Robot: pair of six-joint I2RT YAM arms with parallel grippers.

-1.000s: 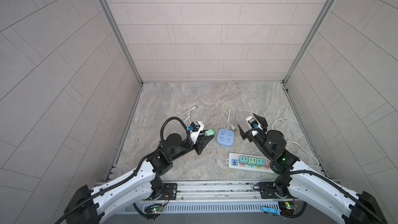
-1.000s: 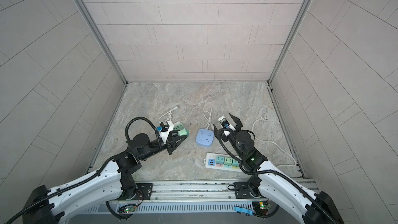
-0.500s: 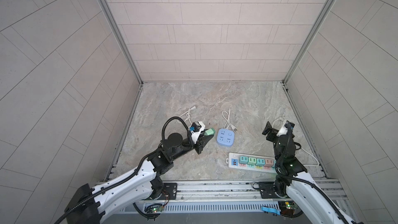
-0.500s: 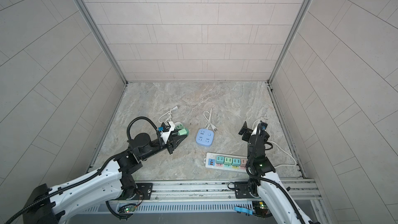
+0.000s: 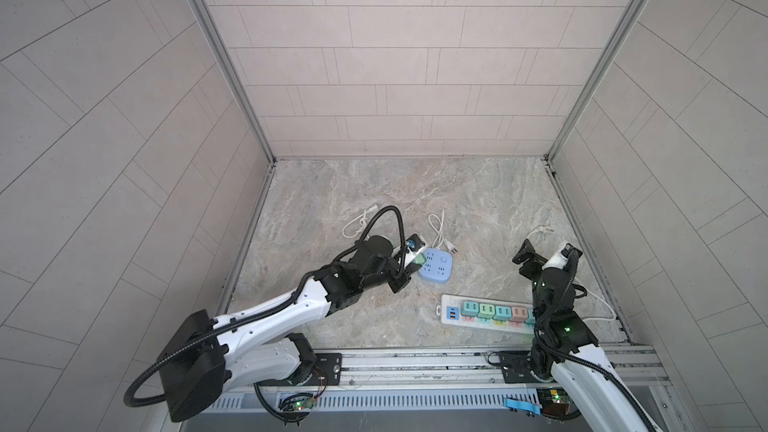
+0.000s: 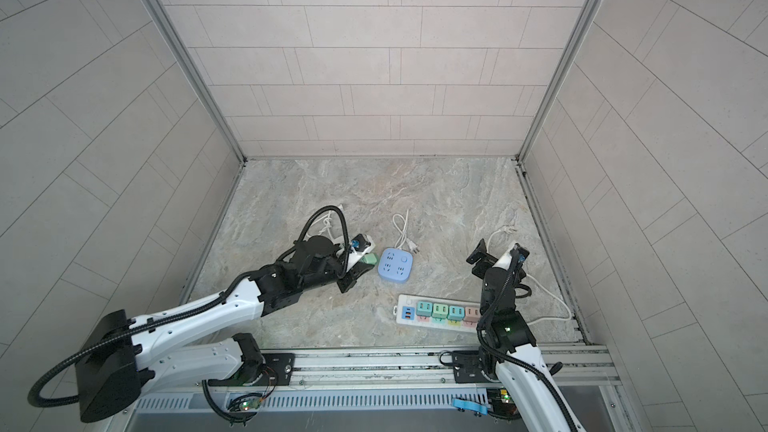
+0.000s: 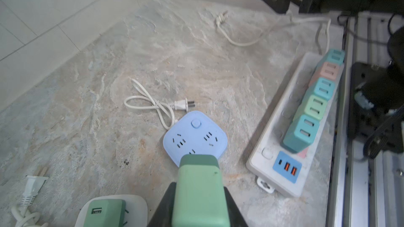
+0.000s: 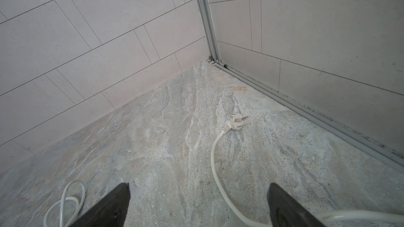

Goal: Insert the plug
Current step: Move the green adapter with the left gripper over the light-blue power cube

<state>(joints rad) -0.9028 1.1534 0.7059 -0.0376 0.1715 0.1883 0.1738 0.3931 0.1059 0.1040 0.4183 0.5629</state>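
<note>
Light-blue rounded-square socket hub [image 5: 435, 264] [image 7: 195, 136] lies flat on grey stone-look tabletop [image 5: 374, 193], sockets and round button facing up. Left gripper [image 7: 197, 195] [image 6: 355, 276] clamped tight on pale-green boxy plug adapter [image 7: 200, 193], black fingers [image 7: 231, 206] on both sides of it. In the left wrist view the adapter's front end overlaps the hub's near corner; it sits above or against the hub, contact unclear, prongs hidden, not seated in a socket. Second green USB charger [image 7: 105, 212] lies on a white rounded base [image 7: 135, 204] just beside the gripper, on the side away from the hub. Thin white looped cord with two-pin plug [image 7: 181, 105] [image 5: 451, 248] lies touching the hub's far edge. Long white power strip with pastel cube adapters [image 5: 451, 305] [image 7: 282, 127] lies near the hub, towards the front rail. Right gripper [image 8: 199, 185] well apart from the hub, to its right in both top views, jaws spread wide and empty above the bare tabletop, thick white cord with three-pin plug [image 8: 235, 121] on the surface past it.
</note>
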